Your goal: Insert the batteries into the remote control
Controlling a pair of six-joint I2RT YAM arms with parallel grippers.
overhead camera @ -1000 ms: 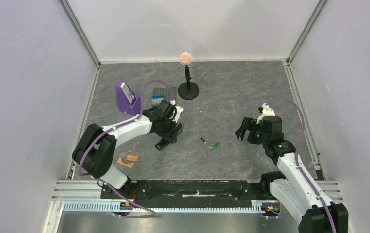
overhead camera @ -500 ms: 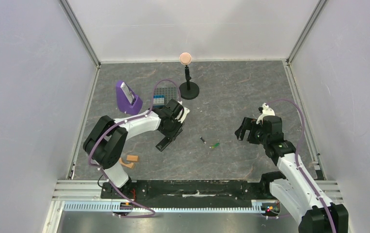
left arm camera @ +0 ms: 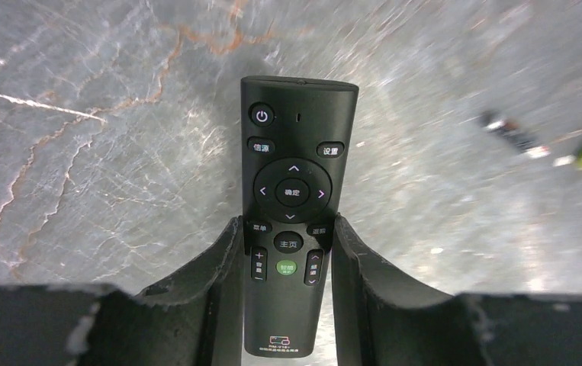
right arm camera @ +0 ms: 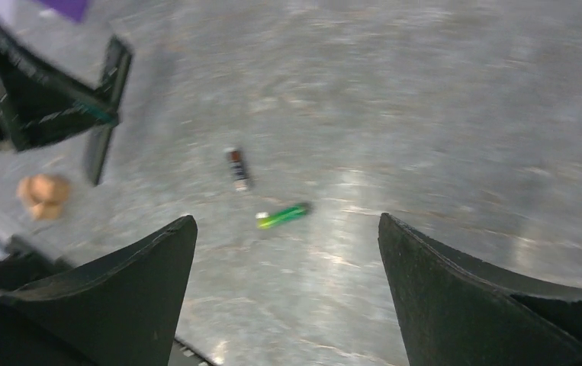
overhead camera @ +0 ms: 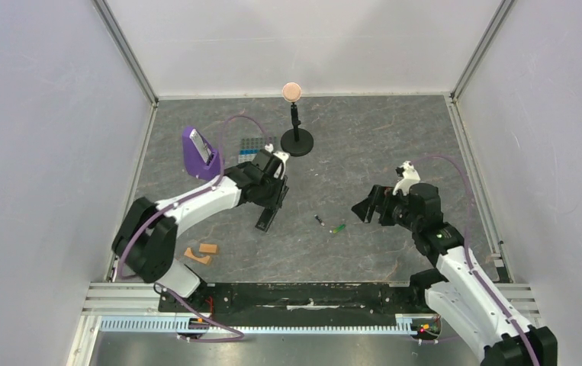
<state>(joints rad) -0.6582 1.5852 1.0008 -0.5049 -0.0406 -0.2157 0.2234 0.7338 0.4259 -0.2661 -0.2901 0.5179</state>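
The remote control (left arm camera: 291, 191) is a slim black bar, button face towards the camera. My left gripper (left arm camera: 287, 236) is shut on its sides near the lower buttons. In the top view the left gripper (overhead camera: 274, 197) holds the remote (overhead camera: 266, 219) left of centre, low over the table. The green battery (overhead camera: 338, 228) and the dark battery (overhead camera: 319, 219) lie on the table between the arms. My right gripper (overhead camera: 368, 207) is open and empty, just right of them. In the right wrist view the green battery (right arm camera: 281, 216) and dark battery (right arm camera: 237, 168) lie ahead of the open right gripper (right arm camera: 286, 223).
A purple stand (overhead camera: 198, 152) and a grey studded baseplate (overhead camera: 253, 145) sit at the back left. A black stand with an orange ball (overhead camera: 296, 141) is at the back centre. Orange-tan blocks (overhead camera: 202, 252) lie at the front left. Walls enclose the table.
My left gripper has swung the remote a little to the right and back. My right gripper has moved left, closer to the batteries. The batteries have not moved.
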